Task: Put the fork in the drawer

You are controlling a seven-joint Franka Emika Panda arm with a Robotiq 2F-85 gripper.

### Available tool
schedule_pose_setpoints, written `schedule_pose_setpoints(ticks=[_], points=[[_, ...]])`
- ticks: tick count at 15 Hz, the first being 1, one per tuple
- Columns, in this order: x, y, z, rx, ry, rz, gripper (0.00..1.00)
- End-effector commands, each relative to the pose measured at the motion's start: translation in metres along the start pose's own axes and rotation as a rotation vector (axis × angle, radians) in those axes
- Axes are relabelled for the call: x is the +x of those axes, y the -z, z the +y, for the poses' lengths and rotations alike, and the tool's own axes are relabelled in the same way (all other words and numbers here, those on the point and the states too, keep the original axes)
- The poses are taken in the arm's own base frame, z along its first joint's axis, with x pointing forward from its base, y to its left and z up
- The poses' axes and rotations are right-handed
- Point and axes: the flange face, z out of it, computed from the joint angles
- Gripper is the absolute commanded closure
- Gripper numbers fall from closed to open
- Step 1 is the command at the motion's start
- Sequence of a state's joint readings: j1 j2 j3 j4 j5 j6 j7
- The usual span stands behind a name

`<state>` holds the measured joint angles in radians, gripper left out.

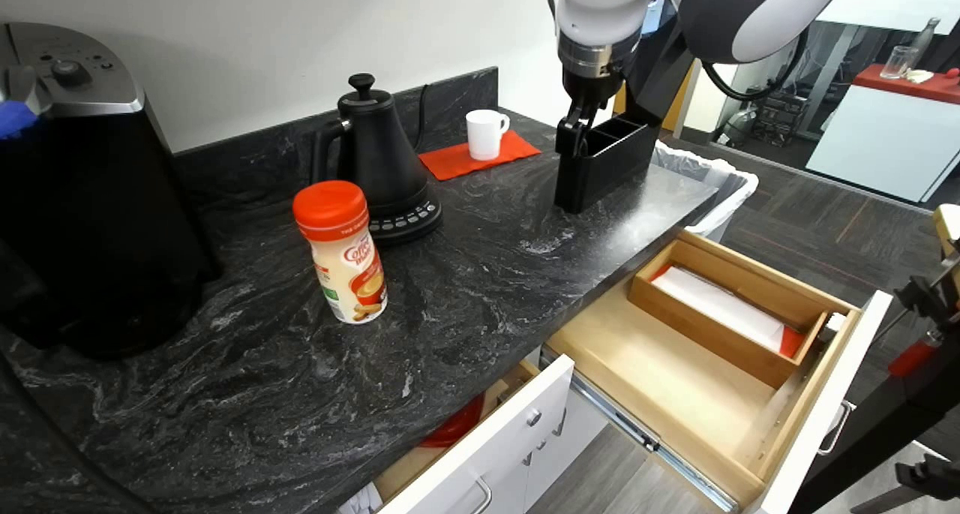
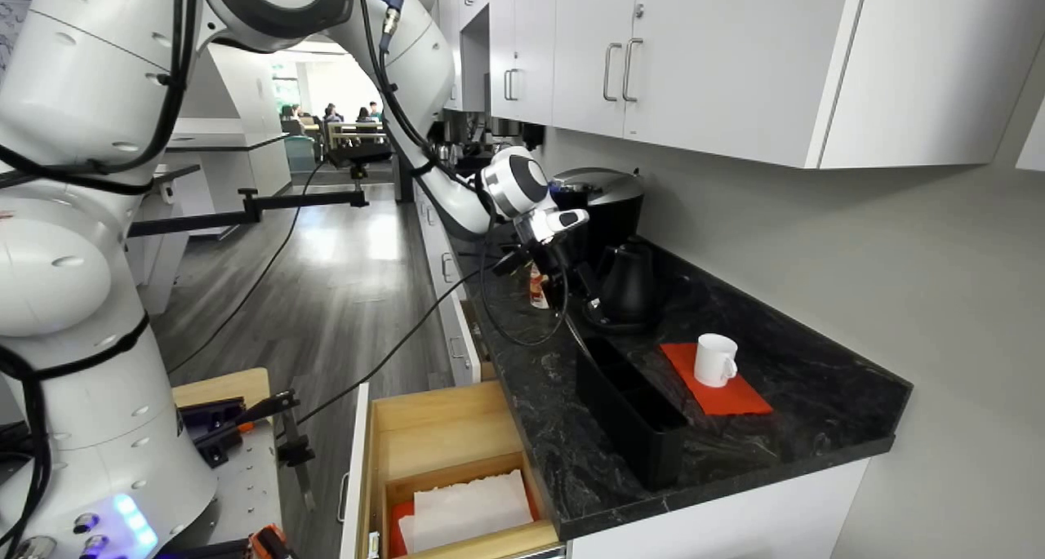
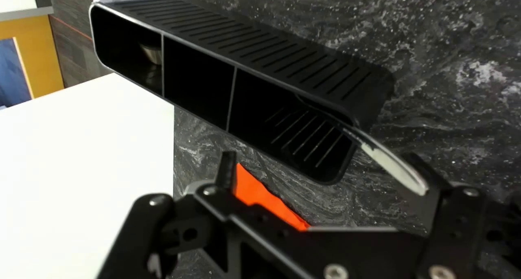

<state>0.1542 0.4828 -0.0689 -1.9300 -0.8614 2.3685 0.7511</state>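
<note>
A thin metal handle, taken as the fork (image 3: 395, 169), leans out of the end compartment of the black holder (image 3: 260, 38); its head is hidden inside. In an exterior view the same fork (image 2: 577, 337) shows as a pale strip. My gripper (image 3: 326, 169) is open wide over that end of the holder. The handle's tip lies between the fingers, close beside the right-hand finger in the wrist view; whether they touch, I cannot tell. The drawer (image 1: 690, 364) is pulled out below the counter, light wood with a white front; a divided wooden section holds white paper and something red.
A white mug (image 1: 484, 135) stands on a red napkin (image 1: 450, 166) near the holder. A black kettle (image 1: 382, 154) and a creamer bottle (image 1: 349, 263) are farther along the counter. Another drawer (image 1: 487, 446) is partly out. A lined bin (image 1: 709, 176) sits beyond the counter edge.
</note>
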Motion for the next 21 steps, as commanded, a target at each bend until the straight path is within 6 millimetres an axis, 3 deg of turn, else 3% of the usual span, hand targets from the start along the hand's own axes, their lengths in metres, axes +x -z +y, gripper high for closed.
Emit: schedule_pose_setpoints(ticks=[1, 4, 5, 7, 15, 19, 21], points=[[0.0006, 0.0101, -0.0013, 0.007, -0.013, -0.036, 0.00], [0.0010, 0.0121, -0.0019, 0.015, -0.023, -0.041, 0.00], [0.0013, 0.0121, -0.0015, 0.018, -0.026, -0.041, 0.25], [0.0015, 0.0123, -0.0008, 0.021, -0.031, -0.046, 0.33], [0.0012, 0.0124, -0.0005, 0.017, -0.040, -0.058, 0.87], [0.0008, 0.0138, -0.0012, 0.012, -0.036, -0.060, 0.98], [0.0020, 0.0167, 0.0007, 0.001, -0.037, -0.062, 0.96]])
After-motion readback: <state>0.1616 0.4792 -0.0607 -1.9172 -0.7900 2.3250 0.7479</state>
